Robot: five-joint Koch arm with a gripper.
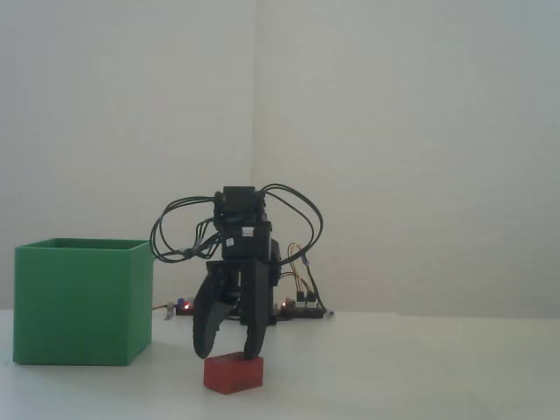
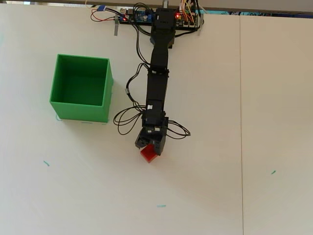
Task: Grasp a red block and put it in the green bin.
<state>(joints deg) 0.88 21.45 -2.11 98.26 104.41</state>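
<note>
The red block point(image 1: 234, 374) lies on the white table, seen from above as a small red patch point(image 2: 148, 154) mostly under the wrist. My gripper point(image 1: 227, 356) hangs straight over it, jaws spread apart, with both black fingertips at the block's top edge and nothing held between them. From above, the gripper point(image 2: 149, 147) covers the block's far part. The green bin point(image 1: 81, 301) stands upright to the left in the fixed view, and the bin point(image 2: 81, 87) sits up and left of the gripper in the overhead view, open top showing nothing inside.
The arm's base with its circuit boards and lit LEDs point(image 2: 156, 18) sits at the table's far edge. Loose black cables point(image 2: 127, 117) loop off the arm toward the bin. A seam point(image 2: 240, 122) runs down the table on the right.
</note>
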